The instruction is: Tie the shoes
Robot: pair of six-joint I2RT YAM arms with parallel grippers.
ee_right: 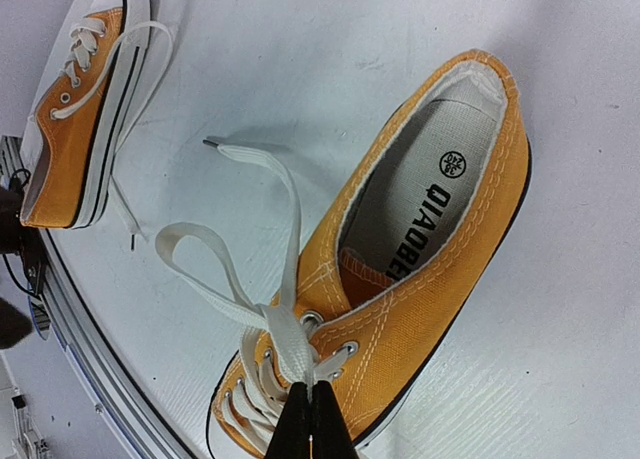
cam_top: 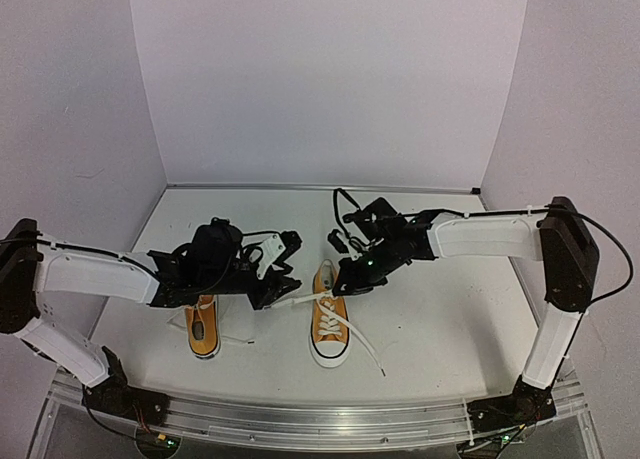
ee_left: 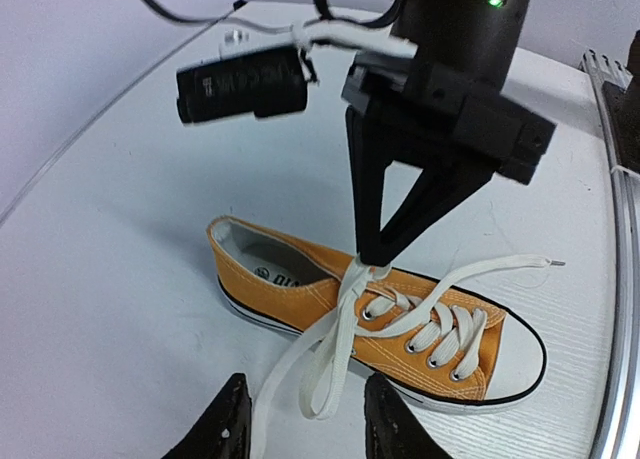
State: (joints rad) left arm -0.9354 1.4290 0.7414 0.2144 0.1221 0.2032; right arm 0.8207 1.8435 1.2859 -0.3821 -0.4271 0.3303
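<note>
– Left gripper (cam_top: 287, 266): how is it seen?
– Its 2 fingers (ee_left: 232, 419) are seen parted, with nothing clamped. A loop of white lace (ee_left: 325, 364) is seen in the gap between them; whether either finger is touched by it cannot be told.
– Where are the 2 shoes found?
– Both are set on the white table (cam_top: 450, 309). The left shoe (cam_top: 203, 329) is partly covered from above by the left arm, and its heel opening is turned toward the near edge. The right shoe (cam_top: 330, 329) is placed near it, upright on its sole, with the white toe cap pointed at the near edge. 1 loose lace end is trailed across the table on its right side.
– How is the right gripper (cam_top: 347, 276) held?
– It is closed on the white lace just above the top eyelets of the right shoe, where the lace is pinched between the fingertips (ee_right: 297, 419). From that pinch the loop is drawn leftward, down to the left gripper.
</note>
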